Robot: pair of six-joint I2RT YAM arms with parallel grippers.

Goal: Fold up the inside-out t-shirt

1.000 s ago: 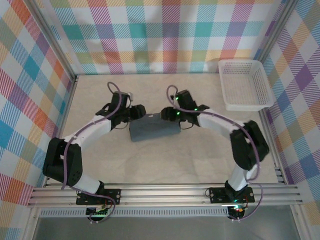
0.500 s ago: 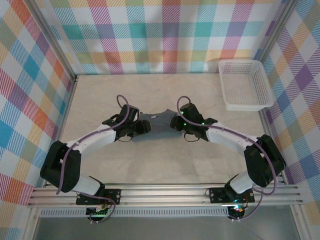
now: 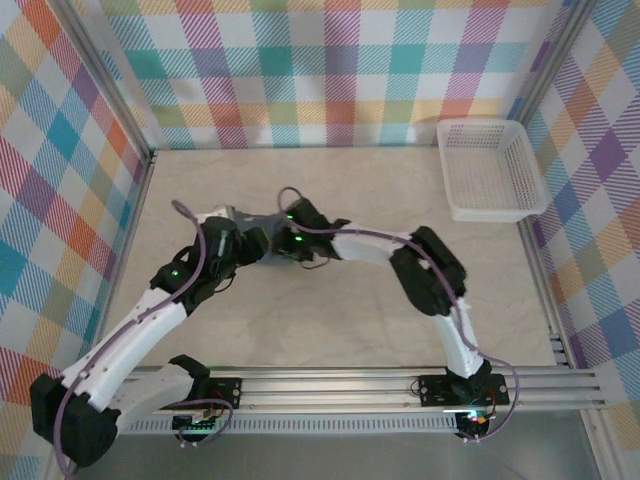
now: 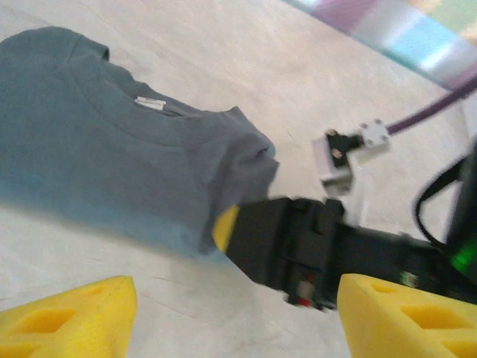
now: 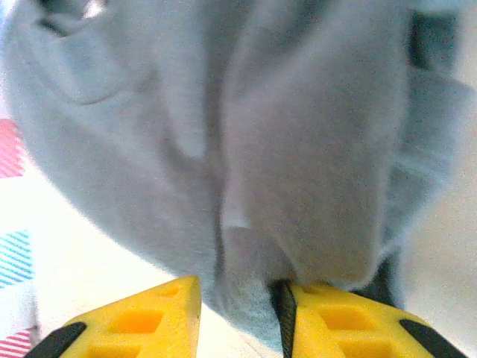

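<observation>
Left arm (image 3: 140,325) extended, left tool (image 4: 235,283) spread wide, right arm (image 3: 430,270) bent leftward, right tool (image 5: 240,287) pinching t-shirt (image 4: 112,149)

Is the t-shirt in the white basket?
No, the t-shirt lies on the table; the basket stands apart at the far right.

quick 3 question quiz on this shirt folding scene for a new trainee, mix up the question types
1. Which claw has cloth of the t-shirt between its fingers? A) left claw B) right claw C) both
2. True or false: the white mesh basket stands apart from the t-shirt.
3. Fill in: in the left wrist view, a small white ____ sits at the shirt's neckline.
Key: 1 B; 2 true; 3 label.
</observation>
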